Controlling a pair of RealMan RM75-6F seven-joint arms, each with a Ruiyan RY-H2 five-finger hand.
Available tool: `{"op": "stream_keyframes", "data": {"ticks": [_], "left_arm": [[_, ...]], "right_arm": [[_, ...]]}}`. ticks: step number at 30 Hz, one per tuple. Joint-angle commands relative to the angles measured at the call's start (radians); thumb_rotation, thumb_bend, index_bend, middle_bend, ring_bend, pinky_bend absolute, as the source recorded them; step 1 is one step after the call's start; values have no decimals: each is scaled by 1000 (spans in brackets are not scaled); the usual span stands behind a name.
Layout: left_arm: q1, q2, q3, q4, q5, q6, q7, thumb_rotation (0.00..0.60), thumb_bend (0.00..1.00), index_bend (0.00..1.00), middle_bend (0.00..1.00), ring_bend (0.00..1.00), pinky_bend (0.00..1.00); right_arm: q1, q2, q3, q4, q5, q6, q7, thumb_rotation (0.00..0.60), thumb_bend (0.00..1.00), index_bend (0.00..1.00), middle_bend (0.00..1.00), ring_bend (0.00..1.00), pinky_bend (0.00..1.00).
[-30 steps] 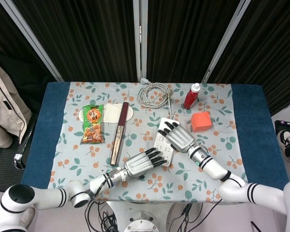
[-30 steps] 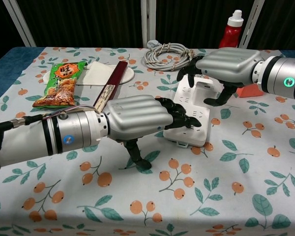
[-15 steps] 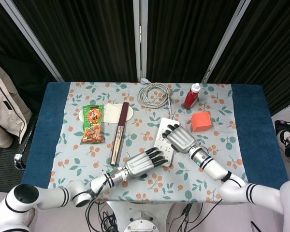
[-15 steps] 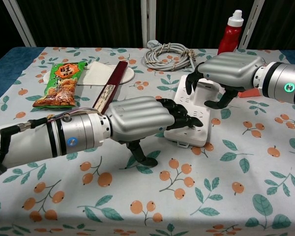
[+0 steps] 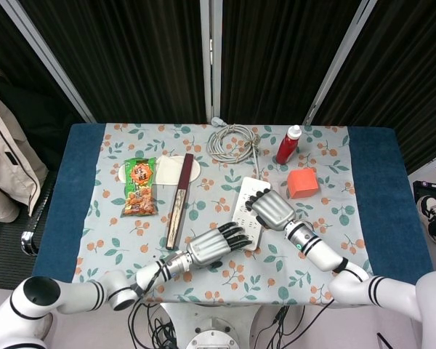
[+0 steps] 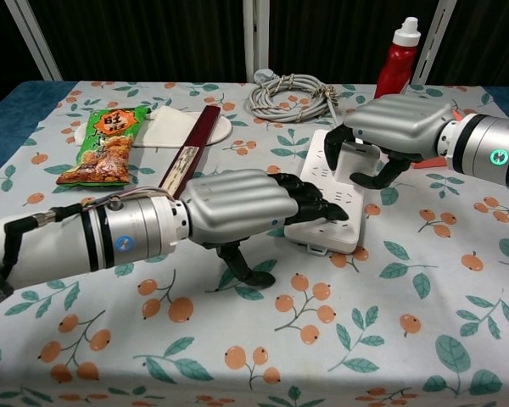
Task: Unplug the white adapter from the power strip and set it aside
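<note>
The white power strip (image 5: pixel 243 206) (image 6: pixel 337 207) lies mid-table, running away from me. Plugged into it is the white adapter (image 6: pixel 357 158), which the head view hides under my right hand (image 5: pixel 273 209) (image 6: pixel 397 125). That hand arches over the adapter, its fingers curled down the left side and its thumb against the right, gripping it. My left hand (image 5: pixel 214 246) (image 6: pixel 240 203) reaches in from the near left. Its fingertips (image 6: pixel 321 206) press on the strip's near end and its thumb stands on the tablecloth.
A coiled grey cable (image 5: pixel 232 141) (image 6: pixel 293 95) lies behind the strip. A red bottle (image 5: pixel 288 144) (image 6: pixel 399 52) and an orange block (image 5: pixel 302 183) stand to the right. On the left are a dark red box (image 5: pixel 179 201), a white plate (image 5: pixel 174 171) and a snack bag (image 5: pixel 139 187).
My right hand has sunk lower over the adapter and its fingers have closed in around it. The left hand stays pressed on the strip's near end.
</note>
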Motion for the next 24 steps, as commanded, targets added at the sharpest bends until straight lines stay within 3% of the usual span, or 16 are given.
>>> {"op": "stream_keyframes", "data": {"ticks": [1, 11, 24], "left_arm": [[-2, 6, 2, -4, -6, -3, -14, 600, 77, 84, 149, 52, 93], [-10, 10, 9, -2, -20, -20, -35, 600, 77, 84, 149, 52, 92], [-12, 14, 13, -4, -31, -21, -38, 600, 77, 85, 149, 52, 92]], "right_arm": [[-5, -5, -7, 19, -21, 18, 39, 600, 496, 764, 569, 391, 426], [-26, -21, -31, 87, -79, 75, 170, 600, 548, 852, 610, 432, 454], [-47, -35, -38, 143, -134, 168, 282, 600, 585, 864, 625, 445, 460]]}}
